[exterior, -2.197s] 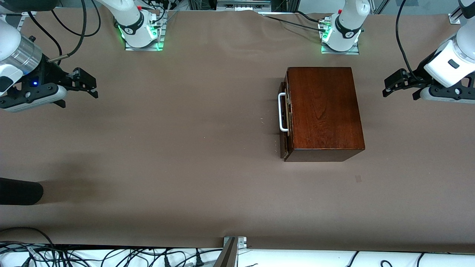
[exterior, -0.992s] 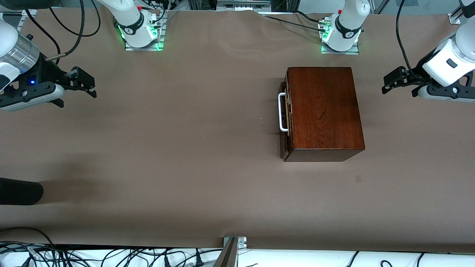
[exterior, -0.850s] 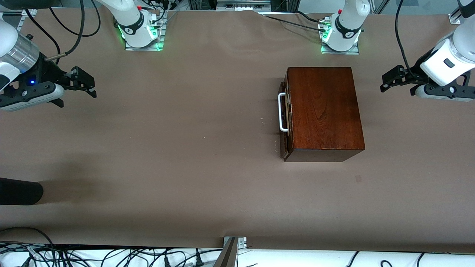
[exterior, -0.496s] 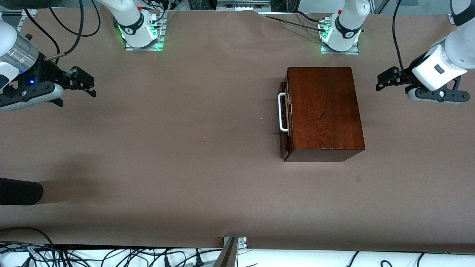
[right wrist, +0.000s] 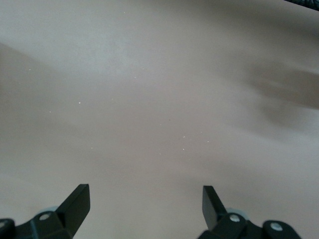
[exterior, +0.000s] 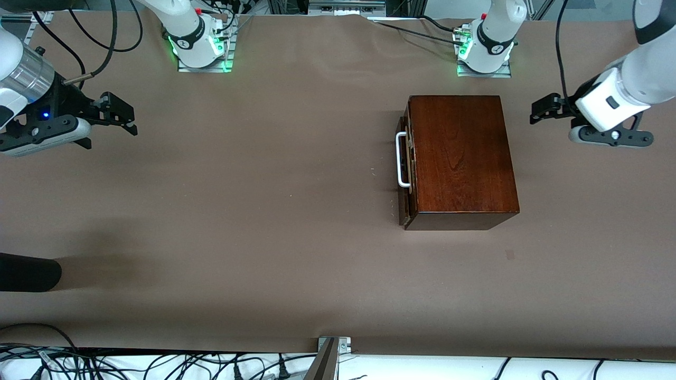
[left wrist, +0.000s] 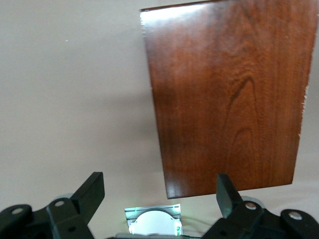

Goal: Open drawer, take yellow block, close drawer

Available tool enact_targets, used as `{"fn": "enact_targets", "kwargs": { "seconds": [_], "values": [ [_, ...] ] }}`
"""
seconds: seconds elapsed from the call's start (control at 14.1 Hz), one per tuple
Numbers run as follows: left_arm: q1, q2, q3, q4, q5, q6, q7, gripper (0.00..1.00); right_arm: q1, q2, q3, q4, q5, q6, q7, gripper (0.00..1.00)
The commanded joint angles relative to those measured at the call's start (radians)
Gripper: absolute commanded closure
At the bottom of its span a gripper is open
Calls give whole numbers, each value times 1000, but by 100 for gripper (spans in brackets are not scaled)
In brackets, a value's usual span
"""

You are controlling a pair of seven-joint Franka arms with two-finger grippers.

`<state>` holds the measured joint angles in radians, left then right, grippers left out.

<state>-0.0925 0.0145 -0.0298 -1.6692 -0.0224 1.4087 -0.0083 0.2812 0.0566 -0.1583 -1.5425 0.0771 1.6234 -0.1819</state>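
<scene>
The brown-covered table (exterior: 264,211) is being occupied toward the left arm's end by a glossy dark mahogany box (exterior: 459,158), which is resting flat on the covering. The drawer (exterior: 405,163) is being kept almost fully inside the box, its dark reddish-brown front standing only slightly proud of the box's face and turned toward the right arm's end of the table. A white U-shaped bar handle (exterior: 401,159) is being carried on that front. The yellow block is not being shown in any view.

The right gripper (exterior: 124,117) is being held in the air over bare table at the right arm's end, well apart from the box. Its jaws are being held wide open with nothing between them, and in the right wrist view only bare table covering is being seen past its fingertips (right wrist: 77,199).

The left gripper (exterior: 538,110) is being held in the air over the table just beside the box, at the box's closed back end. Its jaws are being held wide open and empty; in the left wrist view the box top (left wrist: 227,94) is being seen ahead and to the right, reaching well past the right fingertip.
</scene>
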Motion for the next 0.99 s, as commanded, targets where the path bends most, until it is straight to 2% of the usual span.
{"fn": "enact_targets", "kwargs": {
  "seconds": [0.0,0.28,0.5,0.64,0.92],
  "values": [
    [-21,42,-102,34,-8,22,-97,0,-4,-15,-4,15,29,-22,1,0],
    [-23,93,-251,34,-4,130,-326,0,-4,-18,-13,15,52,-22,1,0],
    [-27,151,-327,34,-2,228,-450,0,-4,-20,-30,16,69,-19,1,0],
    [-76,195,-335,33,5,294,-531,0,-4,-20,-36,16,70,-19,-1,0],
    [-229,283,-335,31,198,355,-691,0,-4,-20,-35,16,69,-19,-2,0]
  ]
}}
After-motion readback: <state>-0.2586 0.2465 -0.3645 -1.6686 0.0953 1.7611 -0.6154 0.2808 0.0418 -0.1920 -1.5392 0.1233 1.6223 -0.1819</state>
